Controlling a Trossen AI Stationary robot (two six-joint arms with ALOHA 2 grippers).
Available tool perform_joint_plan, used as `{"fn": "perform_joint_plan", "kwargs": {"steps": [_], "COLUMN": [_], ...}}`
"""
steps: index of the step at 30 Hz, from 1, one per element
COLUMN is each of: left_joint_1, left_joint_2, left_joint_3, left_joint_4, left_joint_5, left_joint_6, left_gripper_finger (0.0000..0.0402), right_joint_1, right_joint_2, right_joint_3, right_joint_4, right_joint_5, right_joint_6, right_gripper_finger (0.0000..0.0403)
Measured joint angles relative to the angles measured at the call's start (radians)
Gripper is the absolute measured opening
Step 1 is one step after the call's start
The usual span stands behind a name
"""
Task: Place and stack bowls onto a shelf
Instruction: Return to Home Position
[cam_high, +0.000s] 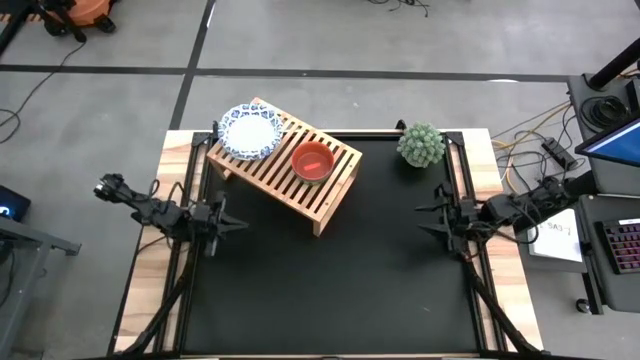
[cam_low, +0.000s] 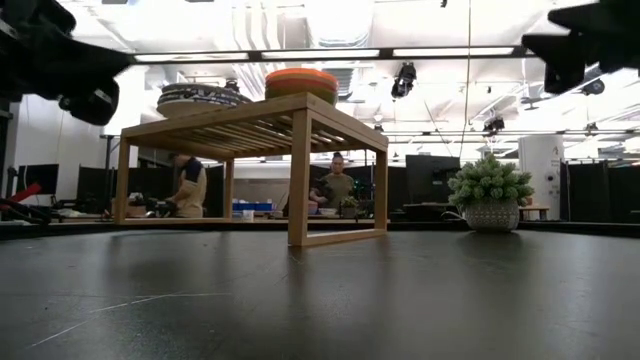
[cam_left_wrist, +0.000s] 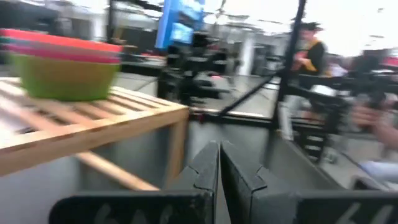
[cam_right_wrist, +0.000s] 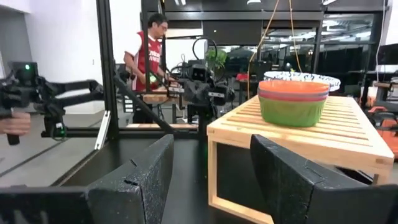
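Observation:
A light-brown slatted wooden shelf (cam_high: 285, 165) stands on short legs at the table's far middle. A stack of white blue-rimmed bowls (cam_high: 249, 131) rests on its far left end. A stack of plastic bowls, red on top (cam_high: 313, 161) and green at the bottom (cam_right_wrist: 292, 107), rests near its middle. My left gripper (cam_high: 232, 224) is shut and empty at the table's left, near the shelf's near left leg. My right gripper (cam_high: 430, 218) is open and empty at the table's right.
A small spiky green plant (cam_high: 421, 145) in a pot stands at the far right of the table. The black mat (cam_high: 330, 290) stretches between the arms and toward the near edge. People (cam_right_wrist: 149, 53) show in the room beyond the table.

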Motion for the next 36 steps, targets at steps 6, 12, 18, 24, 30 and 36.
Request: {"fn": "perform_joint_plan", "kwargs": {"steps": [6, 12, 18, 24, 30, 36], "left_joint_1": [0.0, 0.0, 0.0, 0.0, 0.0, 0.0], "left_joint_2": [0.031, 0.03, 0.032, 0.04, 0.043, 0.043], "left_joint_3": [0.006, 0.006, 0.006, 0.007, 0.007, 0.007], "left_joint_4": [0.004, -0.002, -0.002, -0.003, -0.002, -0.003], "left_joint_5": [0.086, 0.042, 0.025, 0.025, 0.025, 0.025], "left_joint_6": [0.067, 0.073, 0.024, 0.024, 0.024, 0.024], "left_gripper_finger": [0.0, 0.0, 0.0, 0.0, 0.0, 0.0], "right_joint_1": [-0.004, -0.021, -0.023, -0.023, -0.023, -0.023], "right_joint_2": [0.008, 0.007, 0.018, 0.029, 0.028, 0.028], "right_joint_3": [-0.085, -0.085, -0.085, -0.085, -0.085, -0.085], "right_joint_4": [0.09, 0.11, 0.105, 0.102, 0.102, 0.102], "right_joint_5": [0.005, 0.027, 0.165, 0.184, 0.184, 0.184], "right_joint_6": [-0.012, -0.057, -0.113, -0.124, -0.105, -0.105], "right_gripper_finger": [0.0202, 0.0179, 0.0156, 0.0148, 0.0148, 0.0148]}}
